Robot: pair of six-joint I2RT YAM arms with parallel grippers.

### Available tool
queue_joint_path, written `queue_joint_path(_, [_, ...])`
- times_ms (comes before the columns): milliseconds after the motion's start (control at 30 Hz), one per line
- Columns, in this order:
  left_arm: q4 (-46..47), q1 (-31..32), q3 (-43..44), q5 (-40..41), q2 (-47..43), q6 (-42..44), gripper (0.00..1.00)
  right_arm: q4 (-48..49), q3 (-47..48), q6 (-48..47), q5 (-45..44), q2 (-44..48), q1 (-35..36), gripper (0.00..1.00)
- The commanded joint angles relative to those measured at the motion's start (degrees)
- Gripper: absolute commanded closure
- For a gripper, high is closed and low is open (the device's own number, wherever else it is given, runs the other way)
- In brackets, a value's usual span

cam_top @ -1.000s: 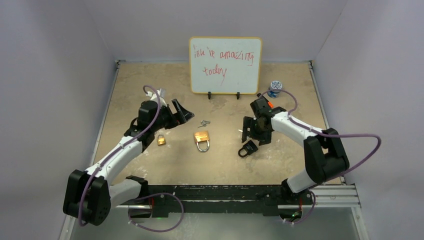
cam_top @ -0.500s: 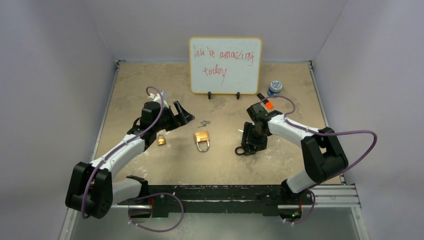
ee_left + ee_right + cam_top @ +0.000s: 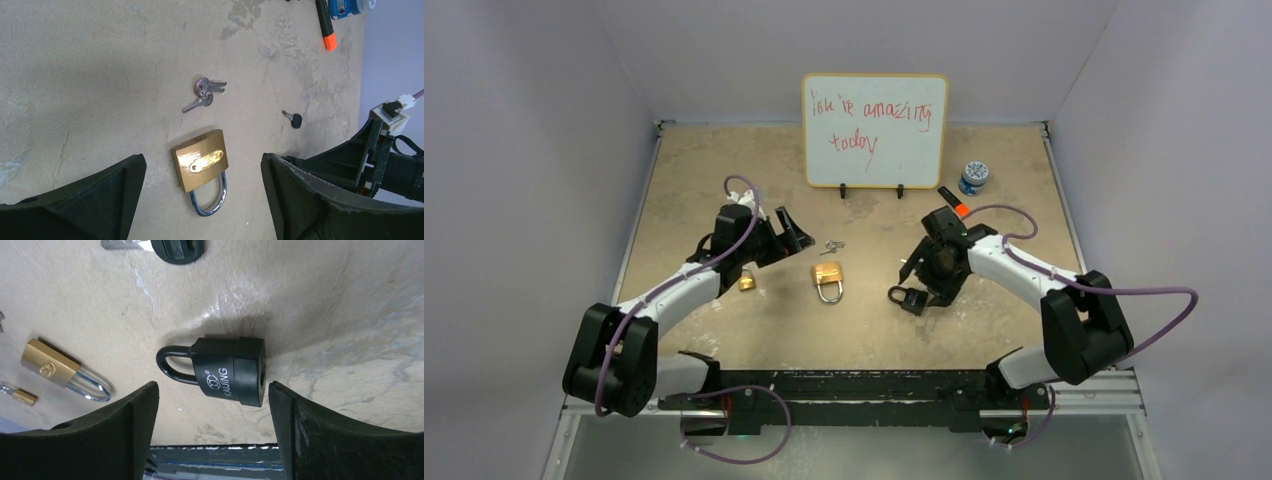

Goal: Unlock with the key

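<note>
A black padlock (image 3: 912, 297) lies on the table, shackle pointing left in the right wrist view (image 3: 225, 372). My right gripper (image 3: 924, 275) is open right over it, with the lock between the fingers (image 3: 213, 390). A black-headed key (image 3: 172, 246) lies just beyond the lock and also shows in the left wrist view (image 3: 293, 119). A large brass padlock (image 3: 828, 279) lies mid-table with a ring of silver keys (image 3: 830, 246) behind it. My left gripper (image 3: 789, 232) is open and empty above the table, framing the brass padlock (image 3: 201, 161) and silver keys (image 3: 205, 93).
A small brass padlock (image 3: 746, 283) lies by the left arm. A whiteboard (image 3: 875, 130) stands at the back. An orange-tipped marker (image 3: 951, 200) and a blue-lidded jar (image 3: 973, 176) lie at the back right. The table's front rail (image 3: 210, 460) is close in front of the black padlock.
My right gripper has turned and moved toward the near edge over the black padlock, which has shifted slightly left. My left arm has edged a little lower.
</note>
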State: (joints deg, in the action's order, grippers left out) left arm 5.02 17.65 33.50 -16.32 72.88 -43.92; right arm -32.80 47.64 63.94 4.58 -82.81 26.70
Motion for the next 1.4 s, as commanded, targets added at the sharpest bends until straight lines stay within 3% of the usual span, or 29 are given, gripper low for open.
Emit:
queue_joint_path(0, [1.6,0.2,1.3,-0.1,-0.4,1.0,0.12,-7.2,5.3,-5.4,-10.0,1.0,0.4,0.18])
queue_joint_path(167, [0.4,0.1,1.6,0.8,-2.5,1.2,0.12,-5.2,9.5,-25.3,-11.8,0.3,0.3,0.2])
queue_joint_path(267, [0.1,0.2,1.3,1.3,-3.8,0.9,0.12,-4.8,13.5,-34.5,-11.4,-5.0,0.3,0.26])
queue_joint_path(567, [-0.9,0.2,0.7,1.6,-5.7,-0.2,0.12,-7.3,24.1,-48.6,-14.7,-20.9,0.4,0.35])
queue_joint_path(933, [-1.3,0.3,1.2,1.5,-5.5,-0.5,0.12,-7.4,27.0,-55.9,-5.0,-27.3,0.3,0.47])
queue_joint_path(1100, [0.7,0.3,2.0,-1.1,-4.3,0.3,0.12,-5.9,25.2,-53.7,-4.8,-27.7,0.3,0.51])
queue_joint_path(1367, [5.4,2.6,2.9,-6.7,0.1,-1.3,0.14,0.2,19.8,-50.8,-7.8,-23.7,0.4,0.66])
